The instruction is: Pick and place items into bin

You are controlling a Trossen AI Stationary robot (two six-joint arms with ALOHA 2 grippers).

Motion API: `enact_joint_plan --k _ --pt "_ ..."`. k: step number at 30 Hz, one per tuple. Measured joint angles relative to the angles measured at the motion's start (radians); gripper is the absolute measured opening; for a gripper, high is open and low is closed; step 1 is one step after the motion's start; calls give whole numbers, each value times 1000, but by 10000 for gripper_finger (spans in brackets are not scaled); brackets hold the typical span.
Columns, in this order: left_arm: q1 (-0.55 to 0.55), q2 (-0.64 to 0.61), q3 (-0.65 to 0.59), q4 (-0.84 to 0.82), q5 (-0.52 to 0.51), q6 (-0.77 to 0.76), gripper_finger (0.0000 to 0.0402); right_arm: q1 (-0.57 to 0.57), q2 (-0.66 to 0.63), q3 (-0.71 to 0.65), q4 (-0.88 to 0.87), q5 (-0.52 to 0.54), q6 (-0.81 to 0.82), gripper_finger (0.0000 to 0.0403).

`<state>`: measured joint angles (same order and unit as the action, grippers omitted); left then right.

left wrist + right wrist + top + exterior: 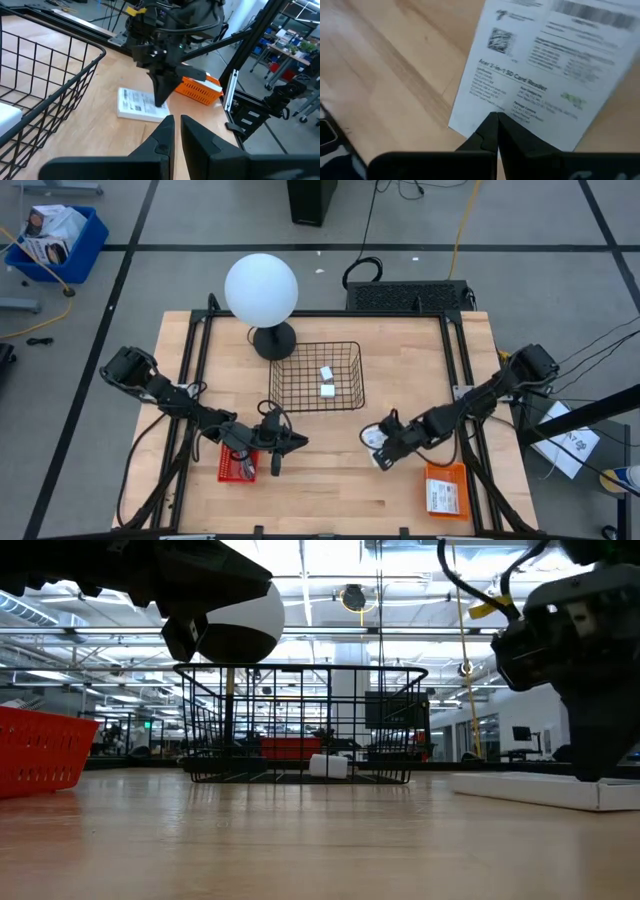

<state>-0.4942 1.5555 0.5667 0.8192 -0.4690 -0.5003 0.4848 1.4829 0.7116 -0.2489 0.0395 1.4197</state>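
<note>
Two tiny white blocks (326,381) inside black wire-mesh bin (318,377), mid-table, on mesh floor, close together; one block boxy w/ flat faces in low view. Bin: thin rod grid, rectangular, open top.

Flat white printed packet (547,65) on pale wood-grain table (330,470), front-right of bin, well apart from it; matte paper label, black fine print, barcode-like strip, square code. R gripper (496,125) directly over packet's near edge, dark smooth fingers pressed tip to tip, nothing between; contact w/ packet can't tell. Same packet (141,104) in left wrist view, thin rectangular slab, R arm's dark wedge tip down at its edge.

L gripper (176,131) near table's front-left, beside red mesh basket (237,464), pointing toward packet; matte black fingers w/ narrow slit between, holding nothing visible.

Orange ribbed plastic tray (446,489) at front-right corner, white packet lying in it. White globe lamp (261,289), smooth sphere on round black base, behind bin's left corner.
</note>
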Motion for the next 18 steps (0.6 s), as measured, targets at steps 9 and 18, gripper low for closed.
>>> enact_joint_plan --k 9,18 --pt "-13 0 0 0 21 -9 35 64 196 94 140 11 -8 0" --pt "-12 0 0 -6 68 -70 35 69 409 371 129 116 -178 0"
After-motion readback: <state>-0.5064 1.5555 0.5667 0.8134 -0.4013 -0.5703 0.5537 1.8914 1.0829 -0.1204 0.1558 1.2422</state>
